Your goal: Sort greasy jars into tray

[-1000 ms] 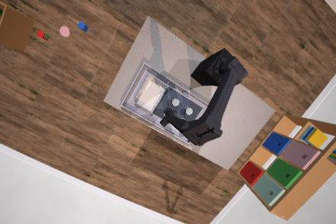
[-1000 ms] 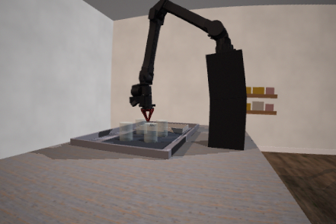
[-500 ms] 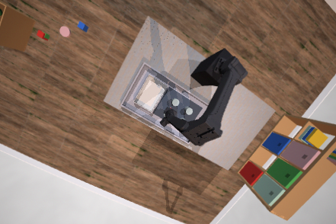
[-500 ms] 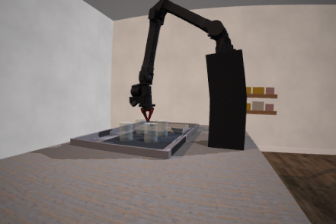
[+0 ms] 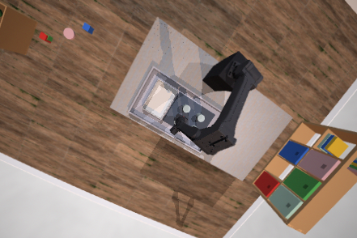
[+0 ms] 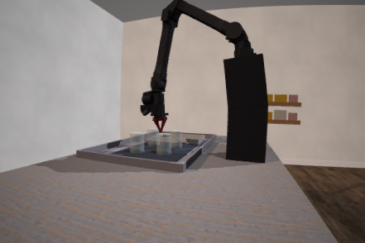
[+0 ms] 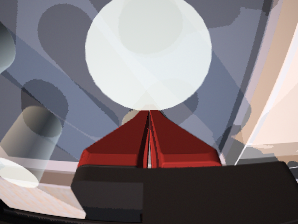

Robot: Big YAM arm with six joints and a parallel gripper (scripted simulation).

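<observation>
Four clear glass jars stand mouth down on the dark drying mat (image 5: pixel 192 101) (image 6: pixel 124 152) (image 7: pixel 226 23). In the exterior view they stand close together: one at the left (image 6: pixel 136 141), one in front (image 6: pixel 163 143), one at the right (image 6: pixel 175 139) and one behind (image 6: pixel 153 137). From above I see the pale tops of two jars (image 5: pixel 186 108) (image 5: pixel 201 118); the arm hides the others. My gripper (image 5: pixel 176 121) (image 6: pixel 160 125) (image 7: pixel 149 111) has red fingers, shut with nothing between them. It hangs just above a jar's round base (image 7: pixel 148 50). The cream tray (image 5: pixel 159 99) (image 7: pixel 274 112) lies beside the mat.
A grey raised frame (image 6: pixel 128 161) surrounds the mat and tray on the steel table top (image 5: pixel 255 121). The arm's black base column (image 6: pixel 245 107) stands at the back right of the frame. More jars show at the left in the wrist view (image 7: pixel 33 129).
</observation>
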